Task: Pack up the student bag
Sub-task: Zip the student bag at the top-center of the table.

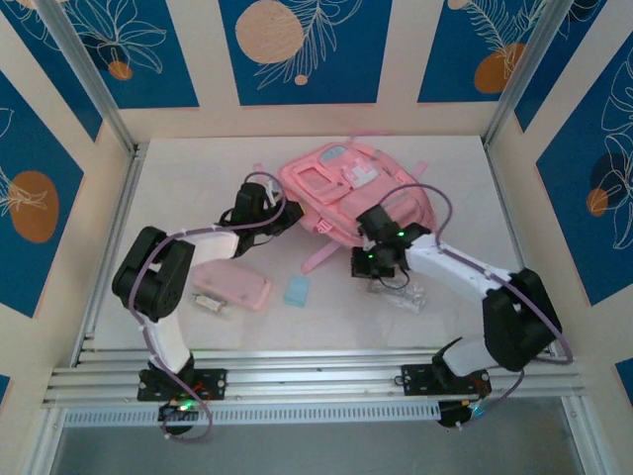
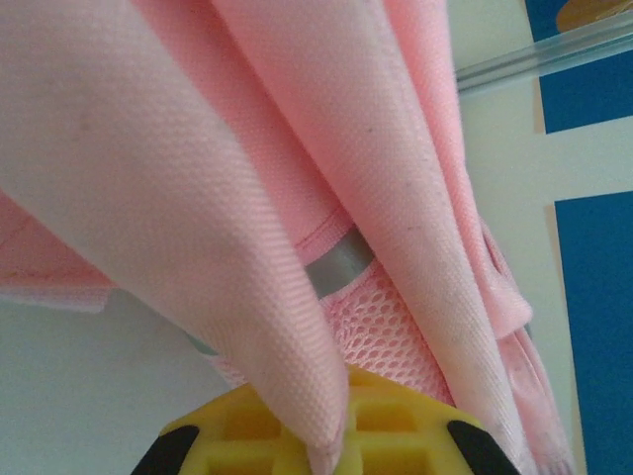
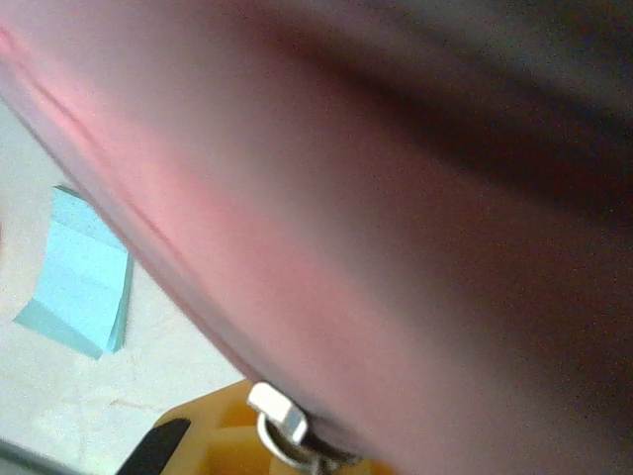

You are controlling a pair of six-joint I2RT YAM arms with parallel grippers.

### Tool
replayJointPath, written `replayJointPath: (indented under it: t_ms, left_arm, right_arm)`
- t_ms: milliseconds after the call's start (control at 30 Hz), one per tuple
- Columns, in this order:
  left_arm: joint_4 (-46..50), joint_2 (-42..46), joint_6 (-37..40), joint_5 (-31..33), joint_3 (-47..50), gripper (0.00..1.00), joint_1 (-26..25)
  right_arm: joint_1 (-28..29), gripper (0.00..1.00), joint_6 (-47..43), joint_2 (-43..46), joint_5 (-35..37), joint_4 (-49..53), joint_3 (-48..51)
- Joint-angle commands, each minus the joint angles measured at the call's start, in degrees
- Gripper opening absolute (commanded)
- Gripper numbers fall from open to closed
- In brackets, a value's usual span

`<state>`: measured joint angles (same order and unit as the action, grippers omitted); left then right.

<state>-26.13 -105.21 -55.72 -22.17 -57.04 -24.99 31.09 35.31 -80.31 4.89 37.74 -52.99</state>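
The student bag (image 1: 346,183), a large pink backpack with pale trim, lies at the middle back of the table. My left gripper (image 1: 282,212) is at the bag's left edge. In the left wrist view it (image 2: 331,450) is shut on a fold of the bag's pink fabric (image 2: 247,228), with pink mesh and a grey trim strip behind. My right gripper (image 1: 368,242) is at the bag's near edge. In the right wrist view it (image 3: 297,445) is shut, with a metal zipper pull (image 3: 280,416) in its jaws. Blurred pink fabric (image 3: 376,198) hides the fingertips.
A flat pink pencil case (image 1: 233,287) lies at the front left of the table. A blue notepad (image 1: 297,291) (image 3: 79,287) sits just right of it. A clear plastic item (image 1: 401,295) lies under the right arm. Metal rails (image 1: 316,376) run along the near edge.
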Motion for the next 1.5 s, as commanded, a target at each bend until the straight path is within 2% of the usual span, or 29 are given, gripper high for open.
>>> replayJointPath:
  t_ms: [0,133,233,267,333,400,433,533,700,800,933,1000,1067,1100,1167,1233,1467]
  left_arm:
    - [2.58,-3.72,5.96,6.37,-7.53,0.00,6.07]
    - [5.65,-7.33,6.94,4.99,-14.15,0.00,6.34]
    - [8.00,-8.56,7.45,4.10,-17.17,0.00,6.36]
    - [8.72,-8.61,7.71,3.41,-17.73,0.05,6.29]
    - [9.87,-7.72,7.18,1.82,-17.24,0.44,6.27]
    - [10.48,-5.84,6.34,0.08,-14.94,0.68,6.23]
    - [10.10,-4.16,5.40,-0.74,-13.03,0.76,6.20]
    - [5.16,1.06,1.26,-2.50,-4.19,0.91,5.41]
    - [-1.62,7.20,-5.50,-2.67,7.65,1.00,1.47]
    - [-6.21,8.00,-9.14,-1.94,11.23,1.00,-0.60]
    - [-10.53,6.86,-10.41,0.10,11.39,0.96,-1.13]
    - [-13.00,5.74,-10.83,0.55,10.92,0.87,-1.20]
    - [-14.73,4.24,-10.97,0.64,10.23,0.71,-1.15]
    - [-15.23,3.39,-10.73,0.64,9.74,0.60,-1.11]
    - [-15.27,2.11,-9.78,0.34,8.85,0.33,-0.90]
    - [-14.35,1.40,-8.77,0.09,8.14,0.00,-0.44]
    - [-9.31,3.01,-4.61,-1.62,6.84,0.00,1.21]
  right_arm:
    - [-5.15,0.00,-2.00,5.44,-9.54,11.26,2.30]
    - [-6.92,0.00,0.21,5.85,-19.12,2.90,2.13]
    - [-5.95,0.00,0.92,1.21,-21.95,0.32,-0.72]
    - [-5.28,0.00,0.82,-0.25,-21.75,-0.20,-1.65]
    - [-4.21,0.00,1.18,-3.72,-21.73,-2.36,-3.70]
    - [-3.73,0.00,2.35,-6.86,-23.66,-5.18,-5.47]
    - [-3.35,0.00,3.08,-8.45,-24.56,-6.74,-6.47]
    - [-1.44,0.00,4.62,-12.66,-26.17,-10.50,-10.26]
    - [1.69,0.00,6.56,-19.62,-28.70,-14.28,-17.96]
    - [3.45,0.00,7.40,-22.67,-30.52,-15.32,-21.84]
    - [5.83,0.00,7.62,-24.17,-31.84,-15.66,-23.74]
    - [6.64,0.00,7.61,-24.23,-32.76,-15.40,-23.06]
    - [7.05,0.00,5.62,-24.04,-33.82,-13.05,-22.51]
    - [7.14,0.00,3.72,-23.89,-33.48,-10.01,-22.59]
    - [6.98,0.00,-0.12,-23.05,-30.89,-3.19,-22.36]
    - [6.22,0.00,-3.44,-21.51,-27.18,3.90,-21.43]
    - [0.46,0.00,-9.07,-15.07,-16.40,16.79,-16.36]
